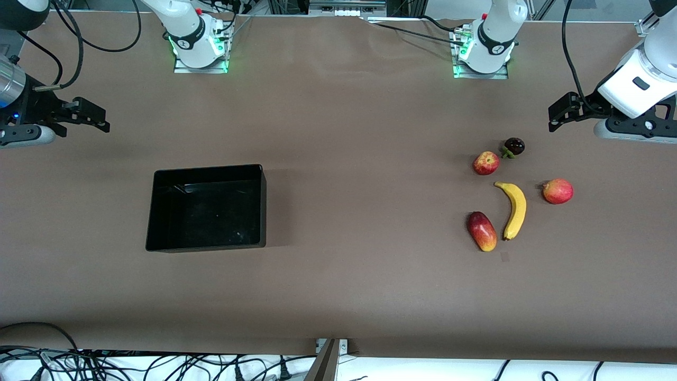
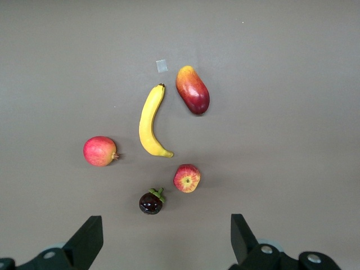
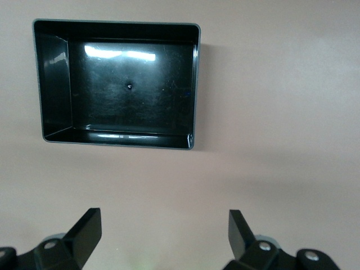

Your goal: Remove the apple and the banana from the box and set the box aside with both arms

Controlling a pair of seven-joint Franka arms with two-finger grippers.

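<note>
The black box (image 1: 206, 207) stands empty on the brown table toward the right arm's end; it also shows in the right wrist view (image 3: 117, 84). The yellow banana (image 1: 514, 210) and the red apple with yellowish patches (image 1: 486, 163) lie toward the left arm's end, the apple farther from the front camera. Both show in the left wrist view, the banana (image 2: 149, 121) and the apple (image 2: 187, 178). My left gripper (image 1: 554, 117) hangs open and empty above the table beside the fruits (image 2: 166, 239). My right gripper (image 1: 103, 119) hangs open and empty, apart from the box (image 3: 163, 230).
A red-yellow mango (image 1: 482, 231) lies beside the banana. A dark mangosteen (image 1: 513, 146) lies beside the apple. Another round red fruit (image 1: 558, 191) lies beside the banana, toward the left arm's end. A small tape patch (image 1: 504, 256) is on the table near the mango.
</note>
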